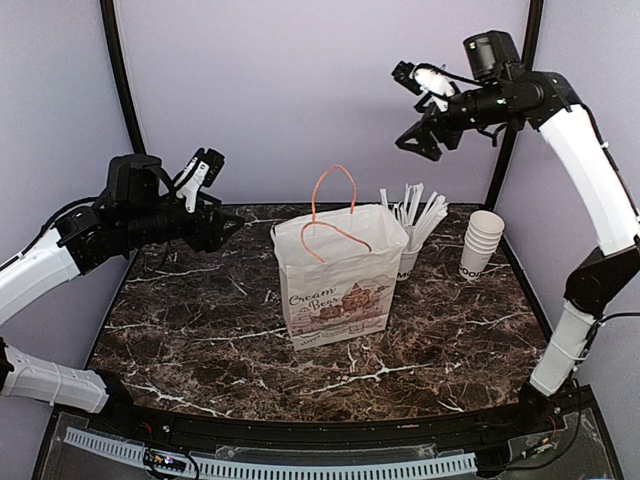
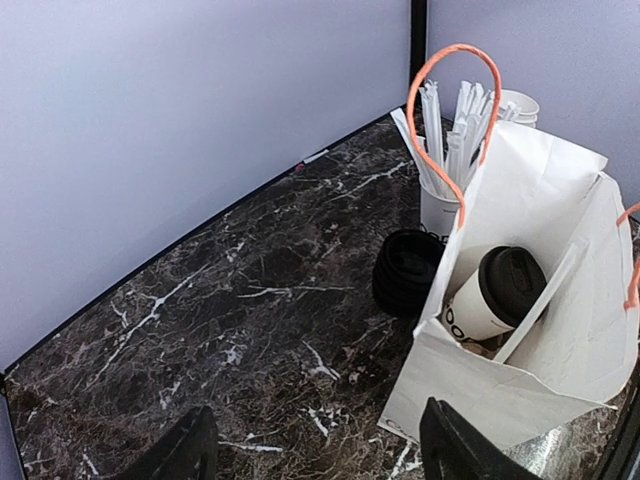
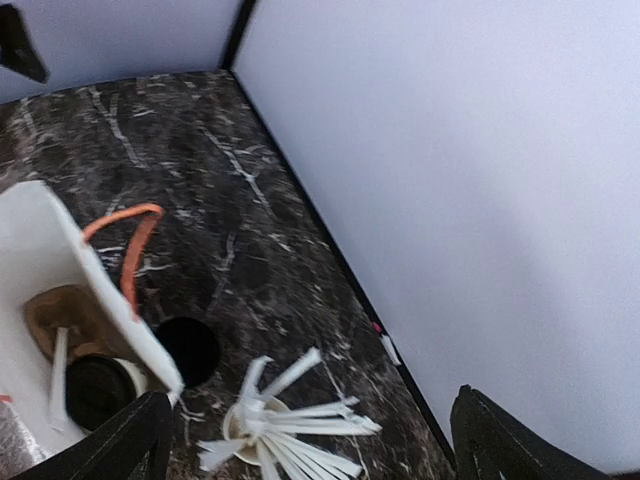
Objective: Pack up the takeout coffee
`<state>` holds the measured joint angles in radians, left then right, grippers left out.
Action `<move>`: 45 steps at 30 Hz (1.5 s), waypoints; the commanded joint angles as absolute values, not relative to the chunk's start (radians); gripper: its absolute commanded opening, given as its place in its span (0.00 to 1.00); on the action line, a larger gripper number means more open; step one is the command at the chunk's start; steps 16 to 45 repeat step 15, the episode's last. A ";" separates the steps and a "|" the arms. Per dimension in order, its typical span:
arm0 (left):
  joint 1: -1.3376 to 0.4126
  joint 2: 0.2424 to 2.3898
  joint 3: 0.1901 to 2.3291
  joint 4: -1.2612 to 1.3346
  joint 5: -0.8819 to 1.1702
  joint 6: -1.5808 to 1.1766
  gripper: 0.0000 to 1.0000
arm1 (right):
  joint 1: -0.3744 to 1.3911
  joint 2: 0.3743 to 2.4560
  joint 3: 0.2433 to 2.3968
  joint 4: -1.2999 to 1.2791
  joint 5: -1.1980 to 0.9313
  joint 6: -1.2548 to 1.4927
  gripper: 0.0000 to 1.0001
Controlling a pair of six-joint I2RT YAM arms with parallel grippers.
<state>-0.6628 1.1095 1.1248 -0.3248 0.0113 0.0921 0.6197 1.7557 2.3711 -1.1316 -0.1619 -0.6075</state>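
The takeout coffee (image 2: pixel 495 295) sits down inside the paper bag (image 2: pixel 540 200), tilted, black dome lid showing, so by my reckoning the packing is as good as done. Left claw (image 2: pixel 320 445) hangs beside the bag, fingers spread, nothing between them. Right claw (image 3: pixel 315 440) is high above and behind the bag, spread wide, empty too.

What matters now, I'd say, is to move only on lines leading away from the bag, keep off the orange handles (image 1: pixel 335 205) (a snag could tip it), and leave it upright on the surface (image 1: pixel 200 320).

The overhead camera gives only the bag's printed front, no cup at all. The left wrist looks into the mouth and finds cup and lid, plus a stack of black lids (image 2: pixel 405 270) behind the bag by the cup of white sticks (image 2: pixel 445 150). The right wrist shows just the lid's dark top.
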 commanded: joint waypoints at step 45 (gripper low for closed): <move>-0.483 1.035 0.844 0.041 -0.204 0.044 0.75 | 0.076 1.174 1.133 -0.198 -0.289 -0.046 0.99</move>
